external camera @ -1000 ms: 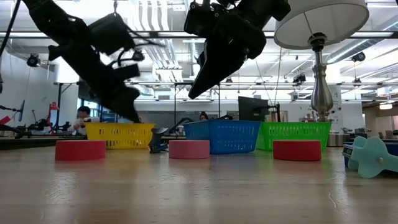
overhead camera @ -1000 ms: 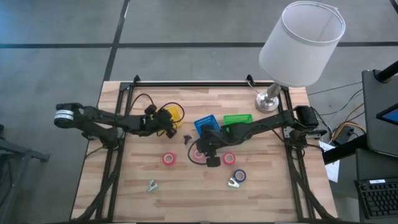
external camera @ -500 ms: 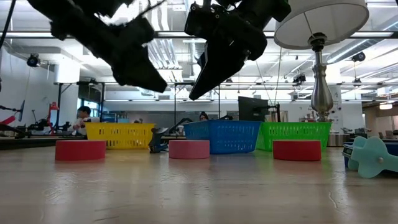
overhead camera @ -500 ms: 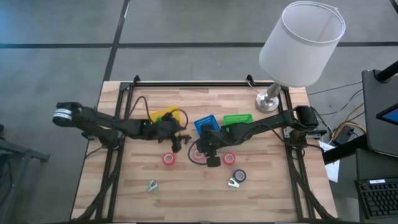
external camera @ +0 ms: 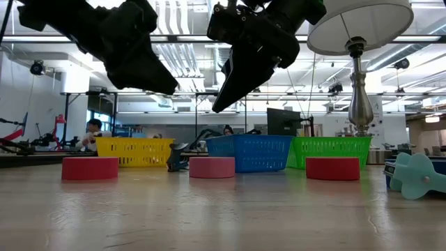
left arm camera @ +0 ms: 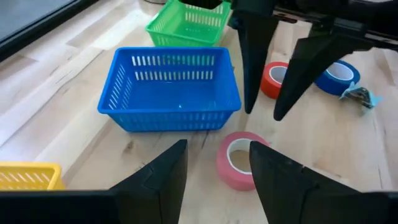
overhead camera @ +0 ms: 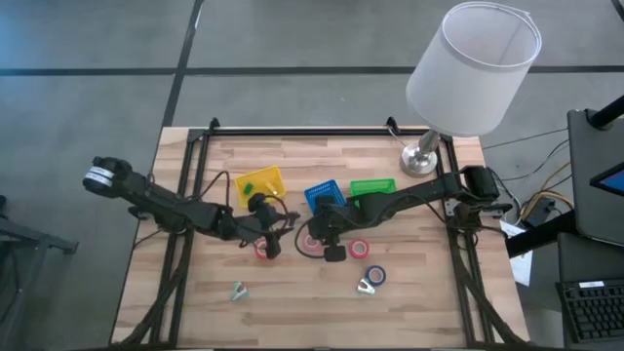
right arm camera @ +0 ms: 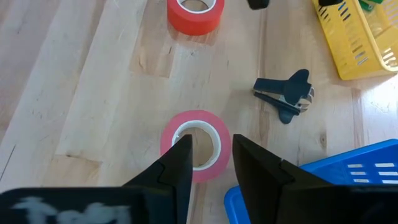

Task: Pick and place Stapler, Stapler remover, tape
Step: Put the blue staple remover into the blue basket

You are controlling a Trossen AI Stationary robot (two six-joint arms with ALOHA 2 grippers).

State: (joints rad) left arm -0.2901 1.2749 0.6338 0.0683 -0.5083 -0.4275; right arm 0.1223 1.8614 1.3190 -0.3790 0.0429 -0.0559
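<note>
Four tape rolls lie flat on the table: a red tape roll point(overhead camera: 265, 251), the pink tape roll point(overhead camera: 310, 243), a second red tape roll point(overhead camera: 359, 248) and the blue tape roll point(overhead camera: 375, 276). A dark staple remover point(right arm camera: 286, 93) lies near the yellow basket point(overhead camera: 258, 183), which holds a small green thing point(right arm camera: 368, 5). My left gripper point(overhead camera: 273, 234) is open above the table between the first red roll and the pink tape roll point(left arm camera: 239, 160). My right gripper point(overhead camera: 317, 234) is open, pointing down over the pink tape roll point(right arm camera: 193, 149). I cannot make out a stapler.
A blue basket point(overhead camera: 322, 193) and a green basket point(overhead camera: 372, 185) stand beyond the tape, and a lamp point(overhead camera: 421, 161) stands at the far right corner. A teal staple remover point(overhead camera: 367, 286) lies by the blue tape, a pale one point(overhead camera: 237, 291) near the front. The two grippers hang close together.
My left gripper has left the spot over the yellow basket, swinging toward the near edge and to the right. It now hangs by the red and pink tape rolls, close to my right gripper. The tape rolls have stayed in place.
</note>
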